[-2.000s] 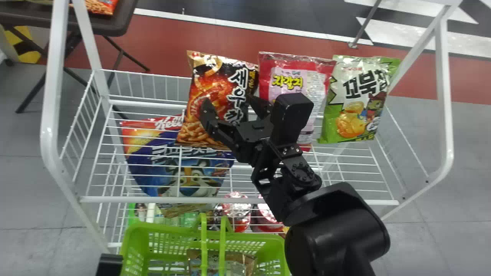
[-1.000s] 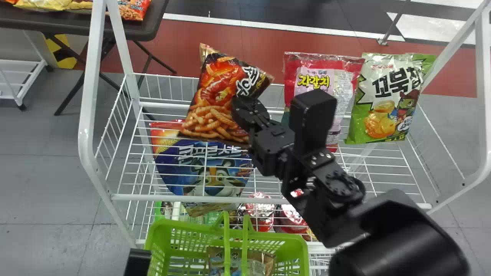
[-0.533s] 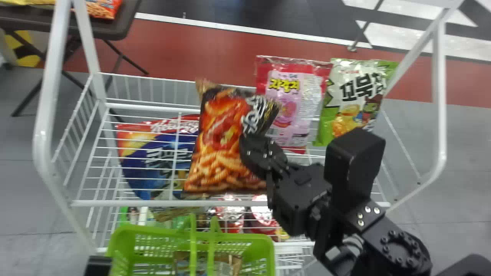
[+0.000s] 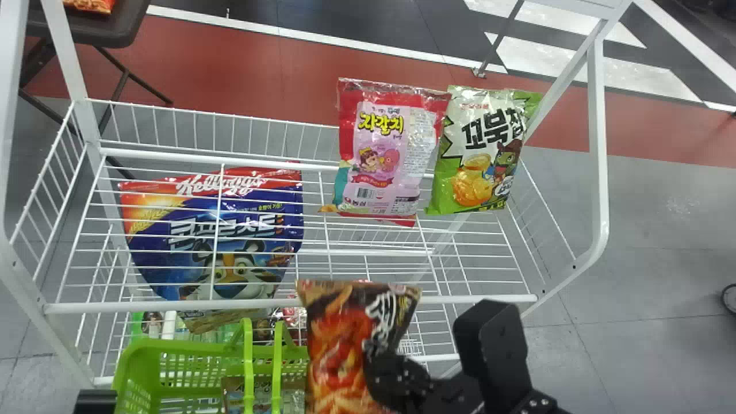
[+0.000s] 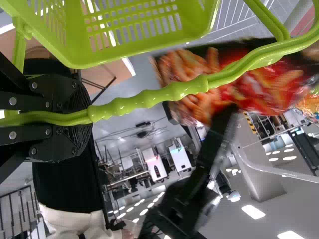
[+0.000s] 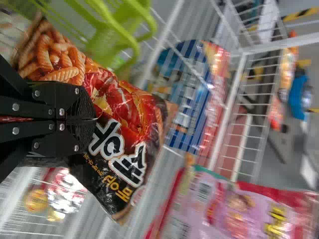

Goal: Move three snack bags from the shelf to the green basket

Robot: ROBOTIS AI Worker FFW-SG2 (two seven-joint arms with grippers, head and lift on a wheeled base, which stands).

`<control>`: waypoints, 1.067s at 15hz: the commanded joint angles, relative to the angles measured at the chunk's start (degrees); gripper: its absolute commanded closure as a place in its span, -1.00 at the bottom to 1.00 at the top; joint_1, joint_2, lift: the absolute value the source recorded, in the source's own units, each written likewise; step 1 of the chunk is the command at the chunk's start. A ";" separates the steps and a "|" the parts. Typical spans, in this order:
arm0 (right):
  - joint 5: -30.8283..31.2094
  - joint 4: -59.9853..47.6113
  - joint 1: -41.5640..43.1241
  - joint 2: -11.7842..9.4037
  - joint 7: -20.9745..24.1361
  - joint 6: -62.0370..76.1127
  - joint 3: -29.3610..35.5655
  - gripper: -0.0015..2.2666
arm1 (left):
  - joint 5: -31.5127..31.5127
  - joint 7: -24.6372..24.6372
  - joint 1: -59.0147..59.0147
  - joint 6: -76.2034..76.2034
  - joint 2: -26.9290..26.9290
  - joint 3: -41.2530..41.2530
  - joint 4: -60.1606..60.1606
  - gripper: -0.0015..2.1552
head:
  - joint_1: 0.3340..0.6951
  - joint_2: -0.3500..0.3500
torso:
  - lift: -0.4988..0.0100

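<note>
Right pincer point(image 4: 384, 368): clenched on one dark snack bag point(image 4: 339, 351) with a red-orange front, beside your green basket point(image 4: 135, 359). Left pincer point(image 4: 95, 401): closed around the basket's handle point(image 4: 248, 362). On your shelf point(image 4: 172, 306): one pink snack bag point(image 4: 379, 161), one green snack bag point(image 4: 477, 167), side by side (pink on your left). Inside your basket: one brown bag point(image 4: 234, 397). Visible through the shelf wires: one blue cereal bag point(image 4: 172, 241).
</note>
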State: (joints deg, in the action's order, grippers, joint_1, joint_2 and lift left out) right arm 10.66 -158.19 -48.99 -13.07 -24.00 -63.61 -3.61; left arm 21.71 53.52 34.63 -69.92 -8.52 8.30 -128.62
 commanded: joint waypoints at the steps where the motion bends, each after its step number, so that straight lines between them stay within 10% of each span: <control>1: 1.38 2.88 -0.05 0.51 -1.75 -2.80 -1.23 0.98 | 0.00 0.09 0.00 0.00 0.08 -0.04 0.13 0.81 | 1.00 -1.00 | 0.77; 9: -2.13 12.55 3.73 0.94 -4.30 2.65 -7.29 0.98 | 0.00 0.18 0.17 0.00 0.17 0.49 -0.22 0.82 | 1.00 -1.00 | 0.77; 16: -6.97 19.76 8.83 2.18 -18.01 -3.32 -4.13 0.98 | -0.36 -0.35 0.35 0.00 0.17 1.11 -0.66 0.81 | 1.00 -1.00 | 0.77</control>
State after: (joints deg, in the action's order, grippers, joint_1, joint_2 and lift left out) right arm 4.06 -138.46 -40.65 -11.04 -40.98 -64.40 -9.42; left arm 21.53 53.37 35.00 -70.06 -8.35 9.13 -129.28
